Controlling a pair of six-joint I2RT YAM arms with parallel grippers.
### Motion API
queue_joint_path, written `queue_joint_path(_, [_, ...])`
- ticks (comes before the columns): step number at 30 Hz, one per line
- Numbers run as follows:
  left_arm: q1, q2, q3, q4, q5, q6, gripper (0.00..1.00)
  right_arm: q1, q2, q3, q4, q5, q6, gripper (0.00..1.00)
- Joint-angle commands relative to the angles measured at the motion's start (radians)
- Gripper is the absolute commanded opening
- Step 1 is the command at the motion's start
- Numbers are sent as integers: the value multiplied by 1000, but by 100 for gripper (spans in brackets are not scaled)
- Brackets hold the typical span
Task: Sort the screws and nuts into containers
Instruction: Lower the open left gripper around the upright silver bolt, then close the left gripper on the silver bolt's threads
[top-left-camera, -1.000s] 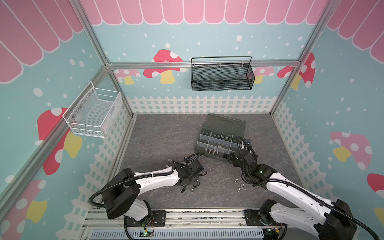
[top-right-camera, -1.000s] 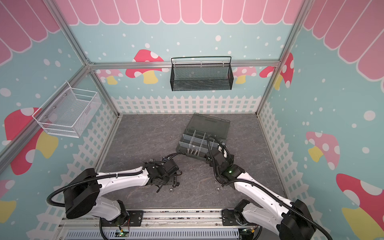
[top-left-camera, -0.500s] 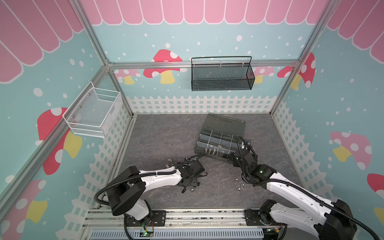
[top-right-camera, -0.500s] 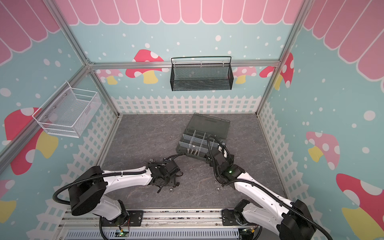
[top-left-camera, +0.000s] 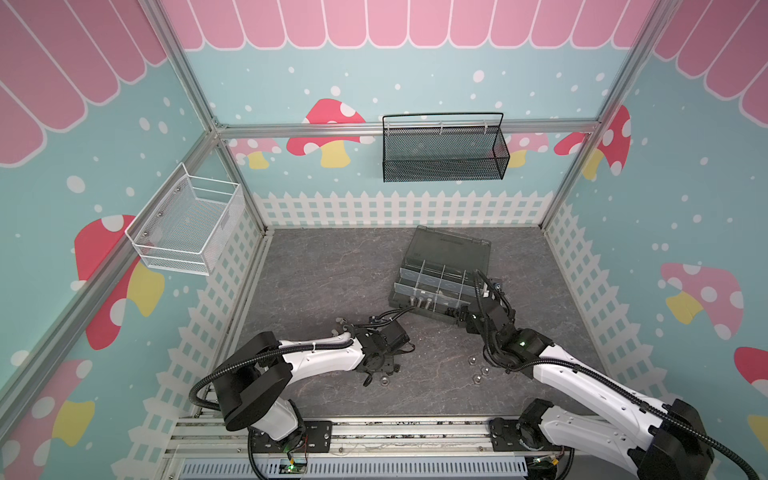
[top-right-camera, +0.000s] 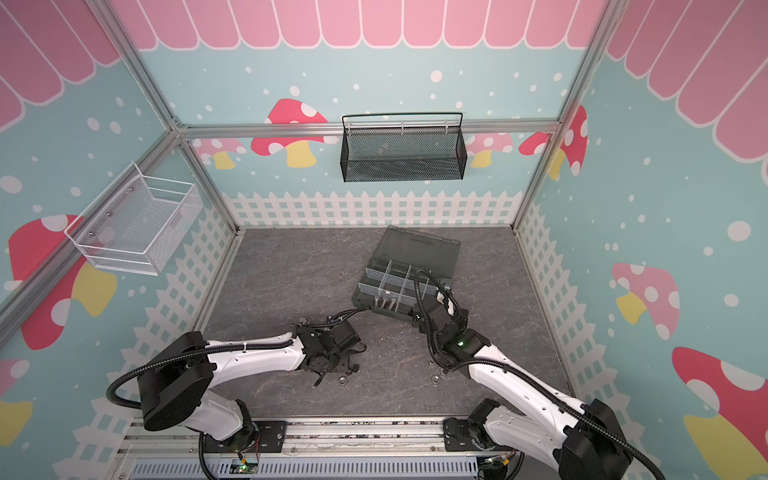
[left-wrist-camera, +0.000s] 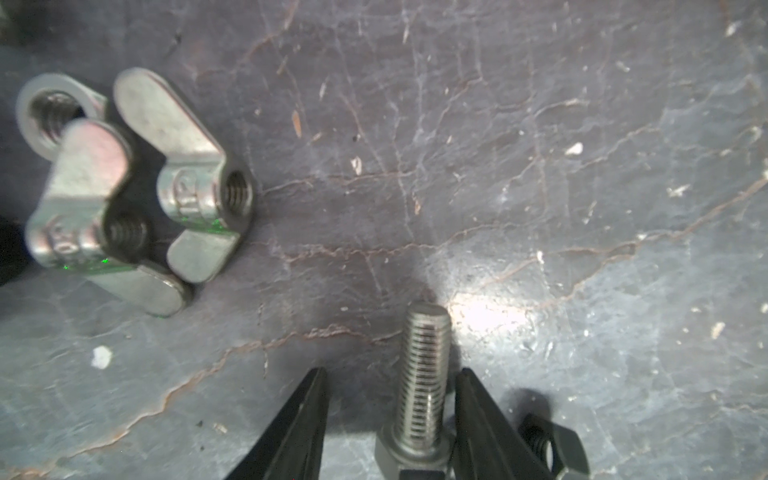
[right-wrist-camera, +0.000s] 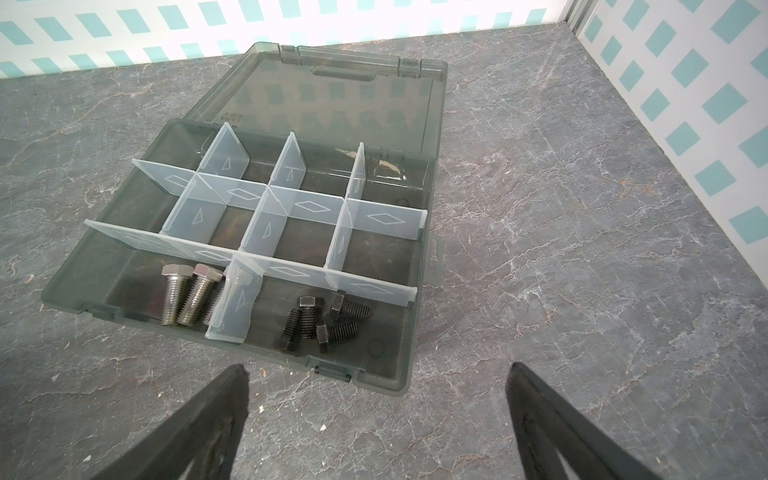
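Observation:
In the left wrist view a silver screw (left-wrist-camera: 424, 374) lies on the floor between the fingers of my left gripper (left-wrist-camera: 392, 370). One finger touches its thread and the other stands apart, so the gripper is open. Two silver wing nuts (left-wrist-camera: 199, 187) and a silver nut (left-wrist-camera: 54, 112) lie beyond it, and a black nut (left-wrist-camera: 552, 449) sits beside one finger. My right gripper (right-wrist-camera: 376, 367) hangs open and empty at the front edge of the organiser box (right-wrist-camera: 66, 291). Among the containers, one front compartment holds silver screws (right-wrist-camera: 187, 299) and its neighbour black screws (right-wrist-camera: 320, 320).
In a top view three loose nuts (top-left-camera: 478, 370) lie on the floor beside the right arm, and another nut (top-left-camera: 385, 380) lies by the left gripper (top-left-camera: 384, 368). The box's lid (top-left-camera: 449, 249) lies open towards the back wall. A black mesh basket (top-left-camera: 442, 153) and a white wire basket (top-left-camera: 187, 224) hang on the walls.
My left gripper's jaws have narrowed around the silver screw, and the left arm has shifted slightly. The right arm has not moved.

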Motion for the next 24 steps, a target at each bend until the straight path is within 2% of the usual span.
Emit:
queue_joint_path(1, [-7, 49, -9, 4, 38, -27, 45, -1, -15, -6, -18, 18, 23, 98])
queue_joint_path(11, [-9, 65, -11, 3, 44, -33, 25, -2, -15, -4, -18, 21, 23, 98])
queue_joint_path(24, [-9, 82, 36, -4, 6, -17, 14, -1, -18, 4, -12, 26, 19, 98])
